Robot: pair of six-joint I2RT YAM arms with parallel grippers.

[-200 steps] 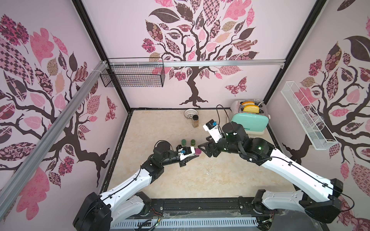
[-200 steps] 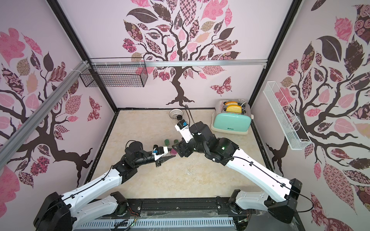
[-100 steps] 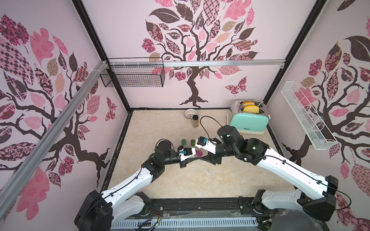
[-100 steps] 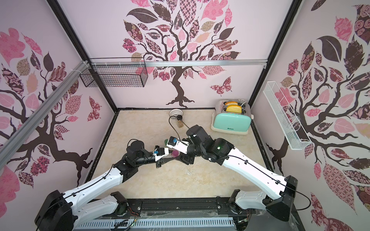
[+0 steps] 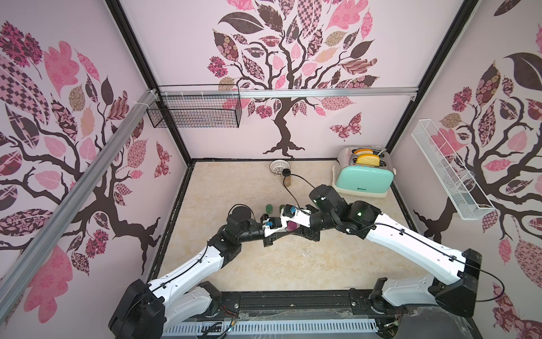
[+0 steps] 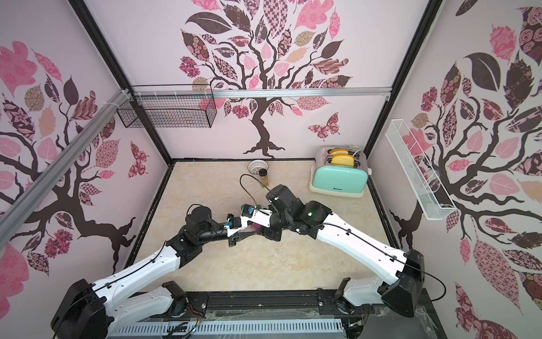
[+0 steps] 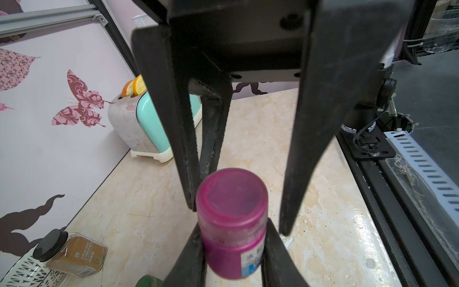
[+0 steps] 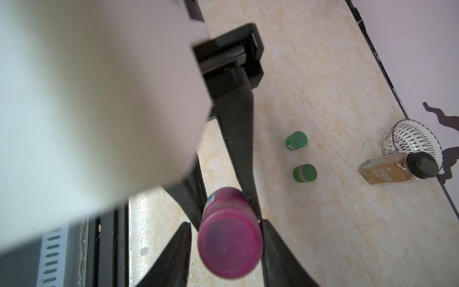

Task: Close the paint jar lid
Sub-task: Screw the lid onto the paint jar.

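Observation:
A magenta paint jar (image 7: 231,251) with a white-and-blue label is clamped by its body in my left gripper (image 7: 232,238), which is shut on it high above the table. In both top views the jar (image 5: 291,226) (image 6: 256,227) shows between the two wrists at mid-table. Its magenta lid (image 8: 229,246) (image 7: 232,196) sits on top of the jar. My right gripper (image 8: 227,225) straddles the lid. One of its fingers (image 8: 269,238) touches the lid's rim. The other finger (image 8: 182,238) stands a small gap away, so the jaws are still open.
Two small green jars (image 8: 296,141) (image 8: 304,173) stand just behind the grippers. Farther back are a ground cinnamon jar (image 8: 387,171) and a patterned bowl (image 8: 409,134). A mint toaster (image 5: 363,177) holding toast sits at the back right corner. A black rail (image 7: 397,188) borders the front edge.
My right gripper has swung round and come in over the jar's lid, and its jaws have narrowed around it. The left gripper has kept the jar still.

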